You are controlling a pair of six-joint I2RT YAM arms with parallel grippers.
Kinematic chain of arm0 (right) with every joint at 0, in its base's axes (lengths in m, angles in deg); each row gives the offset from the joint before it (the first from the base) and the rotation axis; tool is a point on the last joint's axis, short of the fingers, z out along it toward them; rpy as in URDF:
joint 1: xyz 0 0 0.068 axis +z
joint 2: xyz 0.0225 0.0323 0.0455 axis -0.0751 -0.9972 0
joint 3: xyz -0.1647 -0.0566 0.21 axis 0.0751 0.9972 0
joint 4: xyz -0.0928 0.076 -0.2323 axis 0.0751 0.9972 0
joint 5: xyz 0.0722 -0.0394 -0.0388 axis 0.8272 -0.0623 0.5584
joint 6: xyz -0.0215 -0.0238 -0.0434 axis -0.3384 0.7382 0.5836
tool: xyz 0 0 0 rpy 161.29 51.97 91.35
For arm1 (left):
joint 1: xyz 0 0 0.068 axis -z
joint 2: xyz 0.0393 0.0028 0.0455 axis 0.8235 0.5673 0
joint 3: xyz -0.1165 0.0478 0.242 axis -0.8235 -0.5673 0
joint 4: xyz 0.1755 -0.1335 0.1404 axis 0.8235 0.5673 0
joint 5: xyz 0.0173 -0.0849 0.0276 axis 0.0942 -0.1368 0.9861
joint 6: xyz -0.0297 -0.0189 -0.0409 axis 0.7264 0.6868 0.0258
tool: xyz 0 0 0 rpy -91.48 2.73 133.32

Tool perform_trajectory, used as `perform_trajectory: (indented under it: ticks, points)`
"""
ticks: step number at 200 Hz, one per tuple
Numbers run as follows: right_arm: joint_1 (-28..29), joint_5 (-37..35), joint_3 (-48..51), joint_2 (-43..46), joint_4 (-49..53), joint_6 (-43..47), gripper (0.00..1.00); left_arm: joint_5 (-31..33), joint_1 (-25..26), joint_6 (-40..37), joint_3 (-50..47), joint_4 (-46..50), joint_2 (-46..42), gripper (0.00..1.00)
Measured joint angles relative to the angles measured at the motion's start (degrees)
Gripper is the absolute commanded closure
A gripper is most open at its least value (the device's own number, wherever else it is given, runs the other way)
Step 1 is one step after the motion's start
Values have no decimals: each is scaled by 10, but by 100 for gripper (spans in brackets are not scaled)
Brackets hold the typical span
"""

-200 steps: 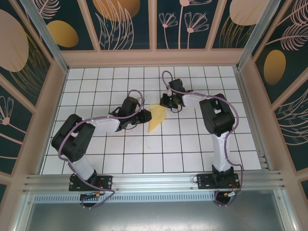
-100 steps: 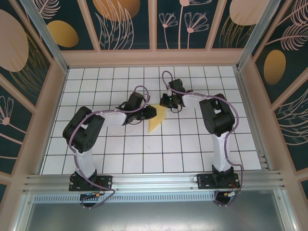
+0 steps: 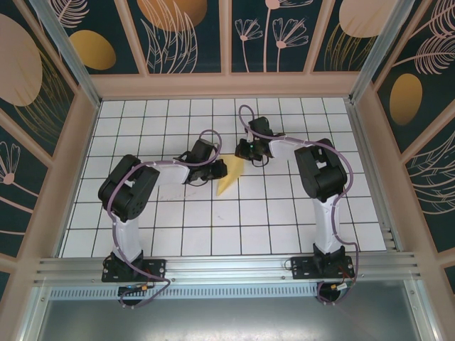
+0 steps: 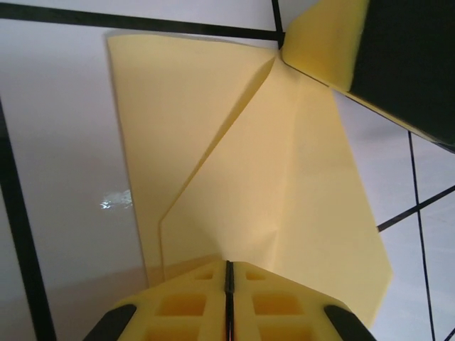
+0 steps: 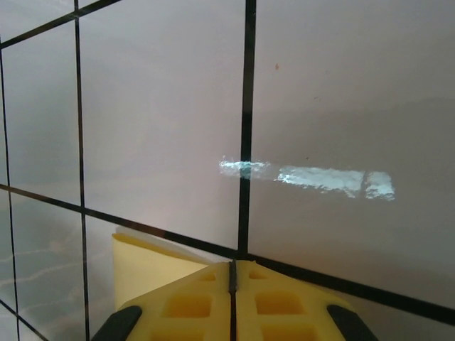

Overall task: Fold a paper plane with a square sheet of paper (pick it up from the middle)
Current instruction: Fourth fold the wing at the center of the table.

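Folded yellow paper [image 3: 229, 175] lies flat on the gridded table [image 3: 178, 227], near centre, between the two arms. It tapers. The long axis runs far-right to near-left, with the narrow tip toward the near edge and the broad end toward the far wall.

Left gripper [image 3: 219, 169] has its jaws nearly closed, tips at the paper's left edge [image 4: 229, 264]. Right gripper [image 3: 245, 150] is likewise nearly closed, at the broad end, where a paper corner shows beside its tips [image 5: 232, 264]. Cannot tell whether either one pinches the paper.
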Motion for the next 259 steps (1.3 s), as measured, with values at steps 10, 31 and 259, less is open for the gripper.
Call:
perform_trajectory:
  ticks: [10,31,259]
  points:
    - [1,5,0,6,2,0,87,2,0,-1,0,2,1,90]
    - [3,18,10,31,0,0,86,3,0,-1,0,4,2,91]
    - [54,34,76,31,-46,-77,95,-2,0,10,-38,-9,-46,87]
